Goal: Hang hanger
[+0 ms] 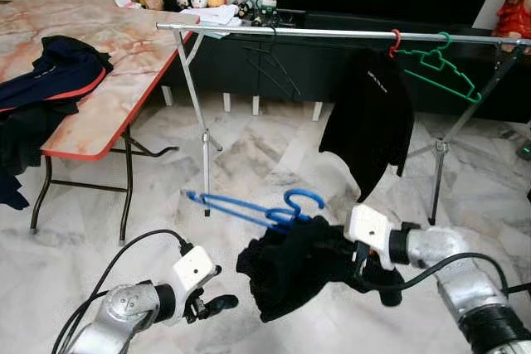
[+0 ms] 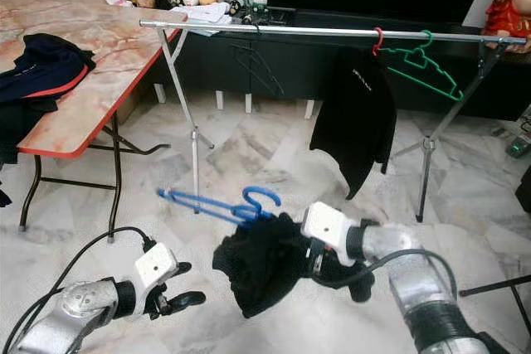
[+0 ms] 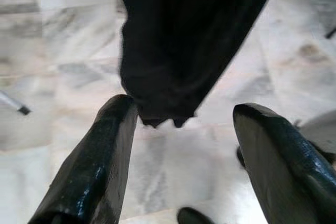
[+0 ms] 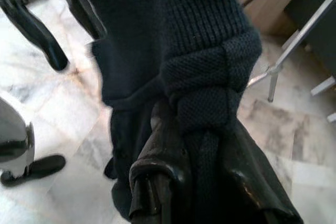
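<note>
A blue hanger [image 1: 249, 209] carries a bunched black knit garment [image 1: 290, 267] low over the floor, in front of the clothes rail [image 1: 332, 33]. My right gripper [image 4: 205, 182] is shut on the garment's fabric near the hanger's hook, its fingers mostly buried in the cloth. My left gripper [image 2: 184, 283] hangs open to the left of the garment's lower edge, apart from it. In the left wrist view that hem [image 3: 163, 114] hangs just beyond the open fingertips.
On the rail hang a black shirt [image 1: 369, 122] on a red hanger, a green hanger [image 1: 440, 68] and a thin black hanger [image 1: 274, 64]. A marble-top folding table [image 1: 124, 80] with dark clothes [image 1: 50, 80] stands at left. The rail's legs straddle the marble floor ahead.
</note>
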Controlling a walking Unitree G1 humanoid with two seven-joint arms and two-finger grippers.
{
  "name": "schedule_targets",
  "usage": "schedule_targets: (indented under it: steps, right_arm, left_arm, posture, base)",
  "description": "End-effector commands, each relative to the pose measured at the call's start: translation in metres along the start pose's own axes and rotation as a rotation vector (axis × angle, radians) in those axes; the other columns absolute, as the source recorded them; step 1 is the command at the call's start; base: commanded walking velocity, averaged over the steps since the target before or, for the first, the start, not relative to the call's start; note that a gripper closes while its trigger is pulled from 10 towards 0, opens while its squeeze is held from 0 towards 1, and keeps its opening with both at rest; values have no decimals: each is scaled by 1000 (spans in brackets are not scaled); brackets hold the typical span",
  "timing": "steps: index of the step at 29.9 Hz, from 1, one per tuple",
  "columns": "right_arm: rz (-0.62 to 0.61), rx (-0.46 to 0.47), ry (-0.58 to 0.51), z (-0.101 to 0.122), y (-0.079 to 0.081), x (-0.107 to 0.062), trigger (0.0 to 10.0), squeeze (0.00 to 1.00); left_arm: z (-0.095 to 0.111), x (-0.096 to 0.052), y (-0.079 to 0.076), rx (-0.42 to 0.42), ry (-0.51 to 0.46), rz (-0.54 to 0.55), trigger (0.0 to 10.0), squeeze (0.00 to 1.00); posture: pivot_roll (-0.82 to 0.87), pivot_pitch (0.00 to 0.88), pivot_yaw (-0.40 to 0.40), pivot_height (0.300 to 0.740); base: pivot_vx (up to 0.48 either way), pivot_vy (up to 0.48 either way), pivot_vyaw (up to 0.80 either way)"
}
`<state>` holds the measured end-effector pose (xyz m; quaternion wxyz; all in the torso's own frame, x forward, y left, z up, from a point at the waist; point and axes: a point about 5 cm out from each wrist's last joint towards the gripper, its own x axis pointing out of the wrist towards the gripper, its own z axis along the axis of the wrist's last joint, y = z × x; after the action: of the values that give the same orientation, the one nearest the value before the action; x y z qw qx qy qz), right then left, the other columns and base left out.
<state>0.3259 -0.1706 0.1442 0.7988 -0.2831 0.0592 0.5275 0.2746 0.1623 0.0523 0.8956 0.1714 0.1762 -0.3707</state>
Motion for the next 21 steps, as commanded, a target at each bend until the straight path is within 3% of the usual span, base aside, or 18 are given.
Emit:
schedule_targets:
  steps: [1, 6, 7, 10, 11, 12, 13, 16, 21]
  right_arm:
    - [-21, -27, -76, 19, -8, -8, 0, 0]
    - [-6, -35, -101, 28, -6, -11, 0, 0]
    - [-5, -40, -100, 30, -5, -13, 0, 0]
    - [-4, -37, -103, 34, -3, -15, 0, 0]
    - [-3, -38, -103, 35, -3, -16, 0, 0]
    - [-2, -38, -103, 35, -2, -16, 0, 0]
    - [3, -38, -104, 36, -1, -16, 0, 0]
    - [4, -37, -102, 37, 1, -15, 0, 0]
    - [8, -35, -95, 38, 4, -14, 0, 0]
  left_arm:
    - [-4, 4, 5, 0, 6, 78, 10000, 0]
    - [-2, 12, 10, -14, -33, 153, 10000, 0]
    - [-1, 15, 13, -37, -56, 185, 10000, 1000]
    - [0, 20, 15, -56, -75, 223, 10000, 1000]
    - [0, 21, 15, -54, -76, 227, 10000, 765]
    - [0, 22, 15, -54, -78, 230, 10000, 765]
    - [0, 23, 14, -66, -85, 220, 10000, 0]
    - [-2, 27, 9, -109, -88, 175, 10000, 0]
    - [-9, 30, 3, -104, -68, 110, 10000, 0]
  posture:
    - [24, 128, -24, 740]
    - [17, 130, -23, 740]
    - [17, 130, -23, 740]
    - [11, 132, -22, 740]
    - [8, 132, -21, 740]
    - [8, 132, -21, 740]
    - [8, 132, -21, 740]
    - [3, 129, -20, 740]
    - [7, 128, -22, 740]
  base:
    - [0, 0, 0]
    - [0, 0, 0]
    - [0, 0, 0]
    - [0, 0, 0]
    - [0, 0, 0]
    - [0, 0, 0]
    - [0, 0, 0]
    - [0, 0, 0]
    - [0, 0, 0]
